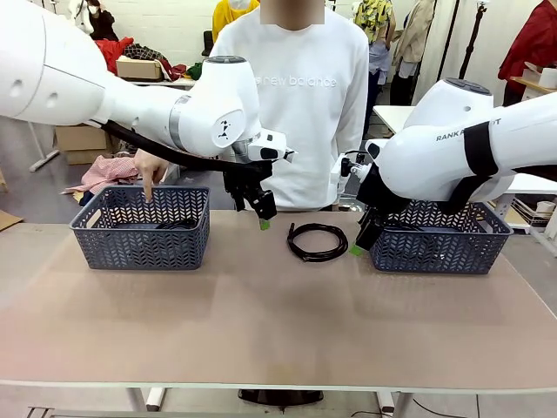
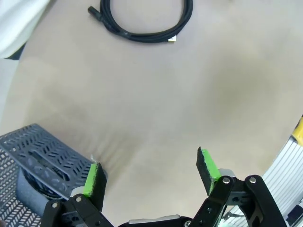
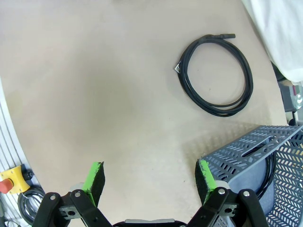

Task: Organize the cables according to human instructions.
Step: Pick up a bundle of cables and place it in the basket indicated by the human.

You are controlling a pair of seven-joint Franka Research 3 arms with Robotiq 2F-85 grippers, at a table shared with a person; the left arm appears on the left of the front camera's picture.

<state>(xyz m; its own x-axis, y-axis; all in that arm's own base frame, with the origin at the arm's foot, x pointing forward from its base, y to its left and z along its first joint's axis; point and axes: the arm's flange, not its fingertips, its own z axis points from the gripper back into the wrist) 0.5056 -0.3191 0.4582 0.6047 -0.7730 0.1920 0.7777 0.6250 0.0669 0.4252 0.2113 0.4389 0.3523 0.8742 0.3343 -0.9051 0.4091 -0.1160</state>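
both claws wide over the table, one coiled cable between the baskets

left gripper (image 1: pixel 264 219) hangs above the tan table (image 1: pixel 261 322) just right of the left basket (image 1: pixel 141 228), its green-padded fingers spread wide with nothing between them. in the left wrist view the same gripper (image 2: pixel 151 174) shows bare tabletop between its pads, with a corner of the grey basket (image 2: pixel 33 156) at the lower left. right gripper (image 1: pixel 360 244) hangs high at the near left corner of the right basket (image 1: pixel 439 237), fingers also spread wide and holding nothing; in the right wrist view this gripper (image 3: pixel 150 176) has one pad just beside the basket wall (image 3: pixel 258 151).

one cable (image 1: pixel 317 240), a thin black cord in a round coil, lies flat on the table between the two baskets, nearer the right one and apart from both grippers. it shows at the top of the left wrist view (image 2: pixel 142 21) and at the upper right of the right wrist view (image 3: pixel 215 75), with a plug end sticking out from the coil.

another black cable (image 1: pixel 170 225) lies inside the left basket. a further dark cord (image 3: pixel 271 165) is visible through the mesh of the right basket.

the human (image 1: pixel 296 96) in a white sweatshirt stands at the far side, one hand (image 1: pixel 150 170) pointing a finger down into the left basket.
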